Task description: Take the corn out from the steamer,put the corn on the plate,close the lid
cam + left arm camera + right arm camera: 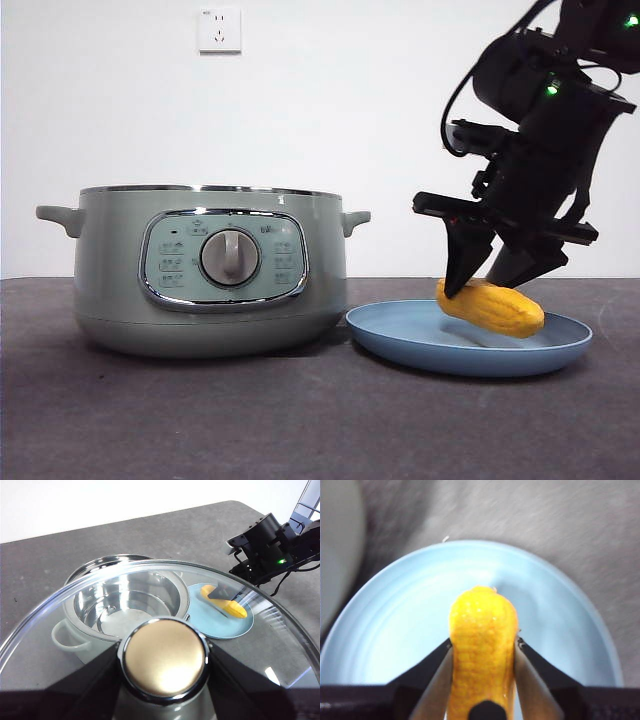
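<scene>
Nearest, lay a dark grey table [200,420], bare along its front. Behind that, stood the steamer [210,268] on the left, uncovered, dial facing forward, shiny inner pot empty in the left wrist view. Just beside it on the right, sat the plate [470,345], rim close to the steamer's base. Over the plate, hung the right gripper [495,272], jaws pinching the corn [490,307] from both sides, the corn tilted with its lower end at or just above the plate's floor; contact could not be told. Elsewhere, above the steamer and out of the front view, held the lid [260,610] by its knob [165,660] in the left gripper [165,680], jaws pressed against the knob's sides. Farthest back, showed a white wall with a socket [219,29].
</scene>
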`<state>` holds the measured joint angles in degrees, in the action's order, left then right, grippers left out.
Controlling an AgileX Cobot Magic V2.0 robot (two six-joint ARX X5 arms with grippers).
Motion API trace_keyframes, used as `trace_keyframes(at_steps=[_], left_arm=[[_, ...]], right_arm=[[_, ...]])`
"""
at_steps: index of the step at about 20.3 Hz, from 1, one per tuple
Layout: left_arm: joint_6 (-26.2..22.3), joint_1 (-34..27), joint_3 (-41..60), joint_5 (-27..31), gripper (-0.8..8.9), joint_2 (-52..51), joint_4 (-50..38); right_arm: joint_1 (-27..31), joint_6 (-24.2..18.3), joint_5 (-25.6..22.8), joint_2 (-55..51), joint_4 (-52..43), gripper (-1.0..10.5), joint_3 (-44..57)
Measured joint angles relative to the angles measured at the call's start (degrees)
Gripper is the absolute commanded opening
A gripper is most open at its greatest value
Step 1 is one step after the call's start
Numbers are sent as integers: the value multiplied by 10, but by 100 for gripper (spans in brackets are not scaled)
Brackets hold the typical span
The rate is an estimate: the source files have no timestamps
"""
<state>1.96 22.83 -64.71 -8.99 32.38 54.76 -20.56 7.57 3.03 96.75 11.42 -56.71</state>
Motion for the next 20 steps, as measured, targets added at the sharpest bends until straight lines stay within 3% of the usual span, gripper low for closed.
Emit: trace_keyframes(at_steps=[8,17,20], left_arm=[[0,0,0,0,-9,0,-5],[0,0,0,0,-9,21,-54],[-3,0,0,0,-9,59,-69]], right_arm=[[11,2,15,37,-27,15,1],[10,2,15,23,19,572,5],[10,2,15,-38,26,602,5]])
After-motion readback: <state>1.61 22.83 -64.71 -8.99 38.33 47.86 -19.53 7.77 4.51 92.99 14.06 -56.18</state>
